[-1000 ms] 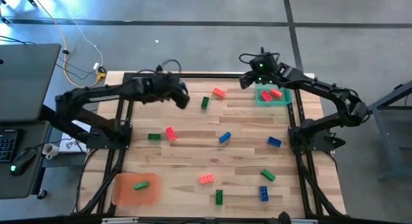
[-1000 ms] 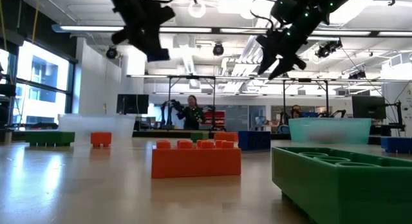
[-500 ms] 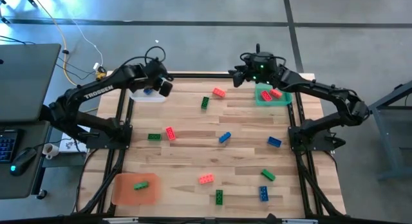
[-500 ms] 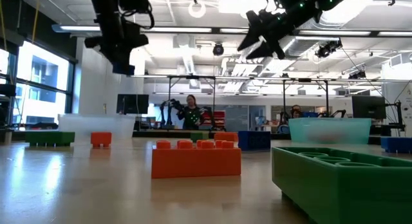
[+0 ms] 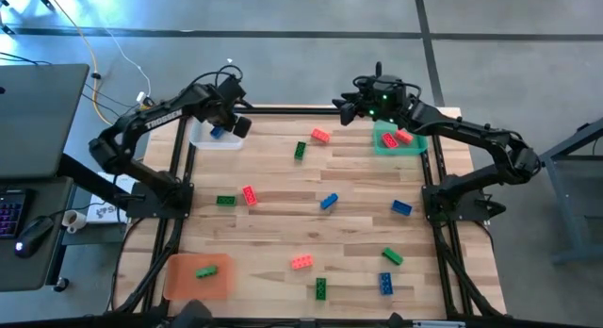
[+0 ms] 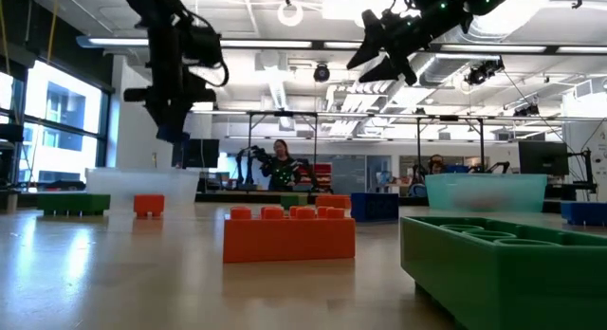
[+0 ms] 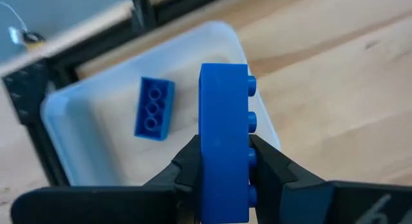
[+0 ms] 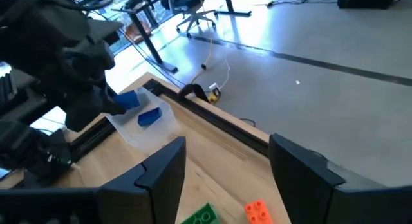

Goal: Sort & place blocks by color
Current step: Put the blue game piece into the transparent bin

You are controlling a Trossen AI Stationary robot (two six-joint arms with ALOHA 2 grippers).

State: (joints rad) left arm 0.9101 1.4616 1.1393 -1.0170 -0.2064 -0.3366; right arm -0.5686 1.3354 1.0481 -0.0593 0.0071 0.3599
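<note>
Left end effector [image 7: 222,169] clamped on a blue block [image 7: 224,134], hovering over the clear tray [image 7: 77,108] at the table's far-left corner; one blue block [image 7: 153,108] already lies inside. Step: drop-off. Next move likely calls for lowering, then releasing. Right end effector [image 8: 225,163] apart, empty, raised near the green tray [image 5: 411,147]. Other blocks lie scattered on the wooden table [image 5: 283,229]; lab room behind.

held blue block [image 7: 224,147] cut off by edge

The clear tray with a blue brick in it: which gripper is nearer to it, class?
Left. The left gripper, holding a blue brick, hangs over the clear tray; the right gripper hovers farther off, near the green tray.
</note>
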